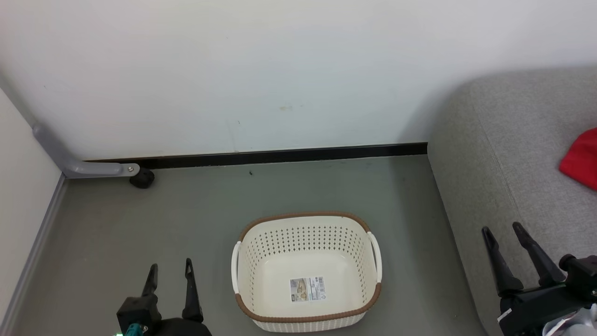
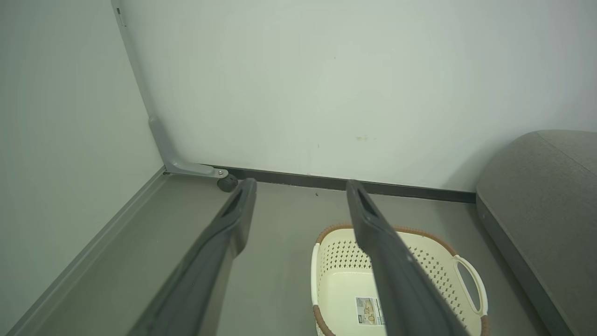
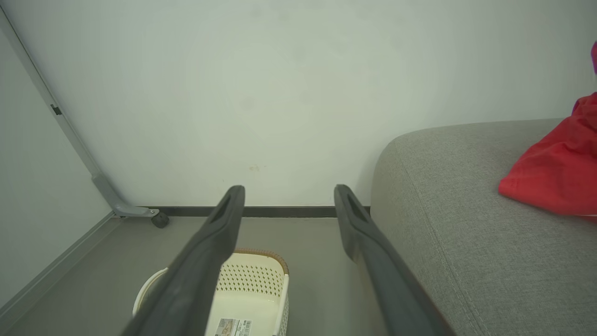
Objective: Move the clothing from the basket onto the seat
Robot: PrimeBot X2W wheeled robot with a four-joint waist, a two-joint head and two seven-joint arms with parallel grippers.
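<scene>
A home-like room: grey sofa, laundry basket, bare white wall.

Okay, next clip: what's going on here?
A two-armed robot faces the basket on the floor; it holds nothing but its label. Red clothing lies on the grey seat to the right. The left gripper and the right gripper are both open and hold nothing, so the transfer looks done.
</scene>
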